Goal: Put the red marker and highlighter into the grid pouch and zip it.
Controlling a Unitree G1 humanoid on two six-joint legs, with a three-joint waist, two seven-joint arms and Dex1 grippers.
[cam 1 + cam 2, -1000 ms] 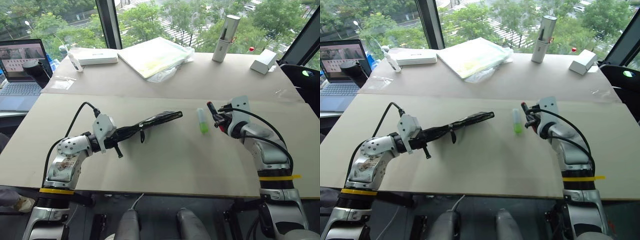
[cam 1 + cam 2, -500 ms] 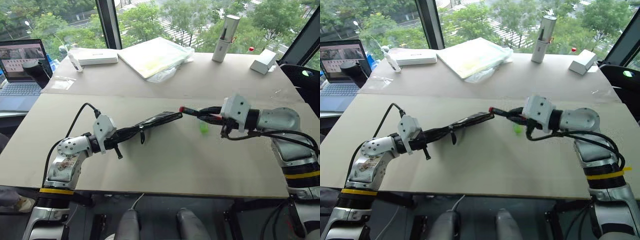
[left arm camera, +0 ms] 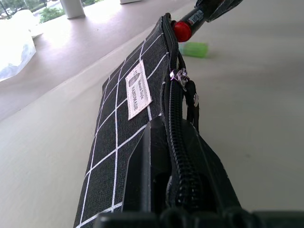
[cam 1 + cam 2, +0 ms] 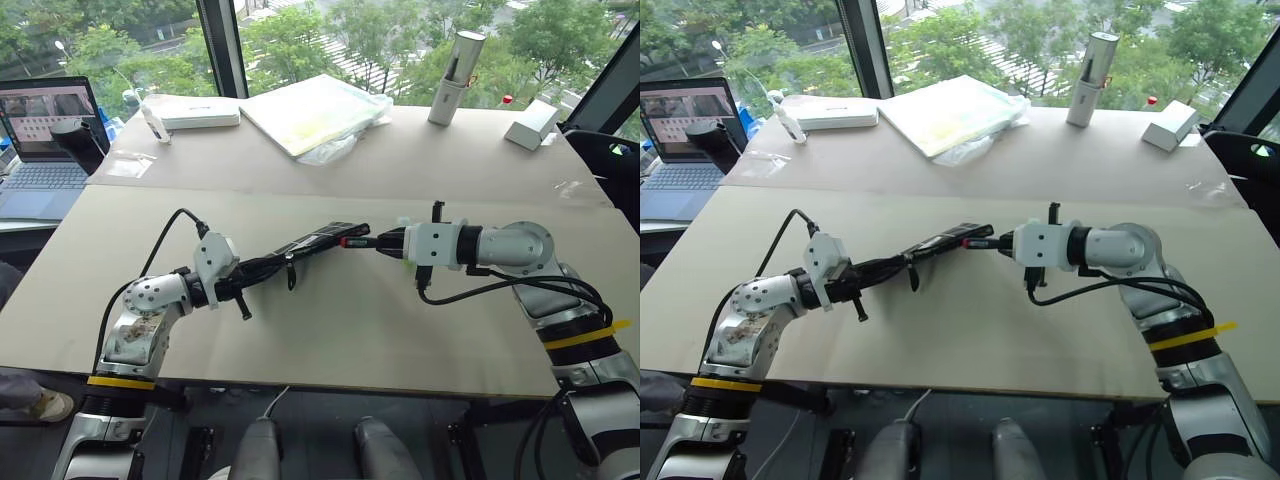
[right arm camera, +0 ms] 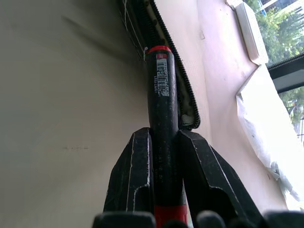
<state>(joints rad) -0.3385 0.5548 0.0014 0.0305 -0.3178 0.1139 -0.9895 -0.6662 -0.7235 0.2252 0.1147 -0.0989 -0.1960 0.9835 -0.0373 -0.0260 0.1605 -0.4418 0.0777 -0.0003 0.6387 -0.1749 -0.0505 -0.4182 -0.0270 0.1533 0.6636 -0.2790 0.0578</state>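
Observation:
My left gripper (image 4: pixel 248 273) is shut on the near end of the grid pouch (image 4: pixel 305 246), holding it edge-up just above the table with the zipper on top (image 3: pixel 176 123). The red marker (image 4: pixel 360 241) lies level in my right gripper (image 4: pixel 392 241), which is shut on its black barrel (image 5: pixel 161 137). The marker's red tip (image 3: pixel 182 31) rests at the pouch's far end, against the open zipper mouth (image 5: pixel 183 95); whether it is inside I cannot tell. Just right of that end, the green highlighter (image 3: pixel 194 49) lies on the table.
At the back of the table (image 4: pixel 330 330) stand a laptop (image 4: pixel 40 125), a white box (image 4: pixel 200 115), a plastic-wrapped pad (image 4: pixel 315 110), a tall grey cylinder (image 4: pixel 455 62) and a small white box (image 4: pixel 530 125). A black strap (image 4: pixel 289 274) hangs from the pouch.
My right gripper swung left and rolled over, turning the marker from pointing to the back beside the highlighter to pointing left, with its red tip against the pouch's far end. The left arm and pouch stayed put.

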